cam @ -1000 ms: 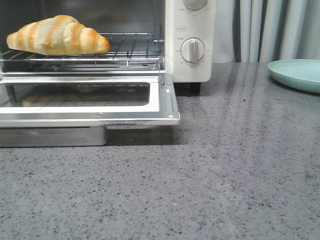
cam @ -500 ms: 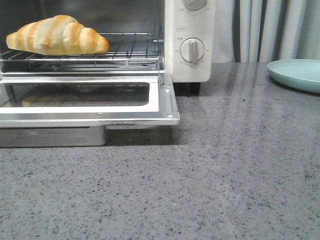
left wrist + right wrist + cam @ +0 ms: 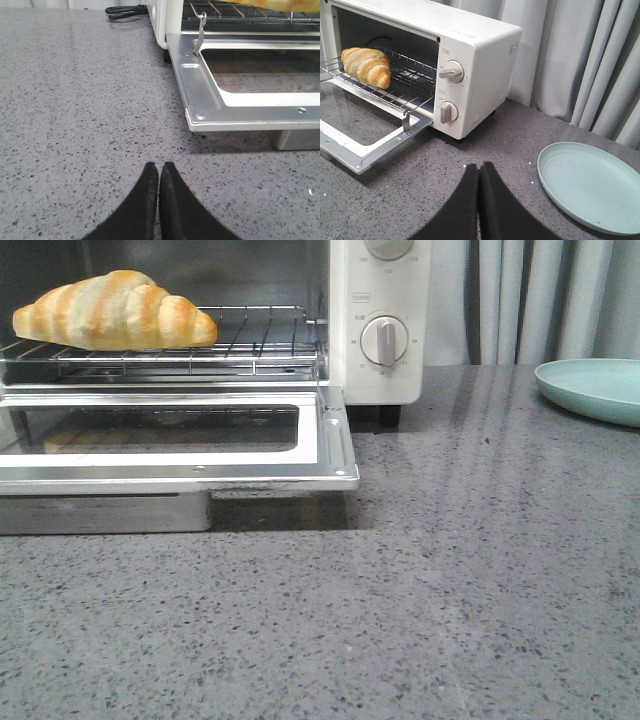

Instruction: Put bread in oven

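We see the golden-orange, cream-striped croissant-shaped bread lying on the wire rack inside the cream-white countertop toaster oven, toward the left part of the rack in the front view. The oven's glass-windowed door hangs fully open, folded down flat above the grey speckled stone worktop, with the metal crumb tray showing beneath it.

In the right wrist view our right pincer is clenched, its two black fingers pressed together with nothing between them. It hovers over bare worktop in front of the oven's dial panel, well apart from the bread, which sits deep on the rack beyond the open door. A pale green round plate lies empty on the worktop near this pincer, on the side away from the oven.

In the left wrist view our left pincer is likewise clenched on nothing, its fingers touching along their length. It hangs over the worktop just short of the corner of the open door. Only a sliver of the bread shows at the edge of that view, on the rack, well apart from the pincer. A black cable lies beside the oven.
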`<state>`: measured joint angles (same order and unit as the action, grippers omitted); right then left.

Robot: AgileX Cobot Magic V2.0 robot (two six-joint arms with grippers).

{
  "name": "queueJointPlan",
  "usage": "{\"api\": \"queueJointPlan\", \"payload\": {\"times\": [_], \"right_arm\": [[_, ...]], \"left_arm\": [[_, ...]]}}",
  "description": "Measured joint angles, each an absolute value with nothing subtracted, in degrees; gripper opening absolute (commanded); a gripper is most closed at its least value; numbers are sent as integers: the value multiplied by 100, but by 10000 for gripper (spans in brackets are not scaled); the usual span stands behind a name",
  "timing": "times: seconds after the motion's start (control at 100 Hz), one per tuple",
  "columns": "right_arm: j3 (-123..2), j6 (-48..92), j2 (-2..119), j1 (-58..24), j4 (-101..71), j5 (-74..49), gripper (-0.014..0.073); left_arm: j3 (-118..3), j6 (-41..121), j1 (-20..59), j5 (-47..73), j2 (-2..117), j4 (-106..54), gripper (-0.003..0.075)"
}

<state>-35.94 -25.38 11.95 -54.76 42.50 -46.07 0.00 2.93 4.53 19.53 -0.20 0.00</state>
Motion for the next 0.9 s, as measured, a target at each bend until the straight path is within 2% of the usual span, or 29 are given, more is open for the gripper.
{"api": "queueJointPlan", "payload": {"times": [0.46, 0.9], "right_arm": [[-3582, -2538, 1186, -5476, 4250, -4607, -69], [-2642, -2538, 1186, -5476, 5267, -4728, -69]], "left_arm": [[0, 282, 453, 1953, -20, 0, -21], [0, 282, 453, 1953, -20, 0, -21]]}}
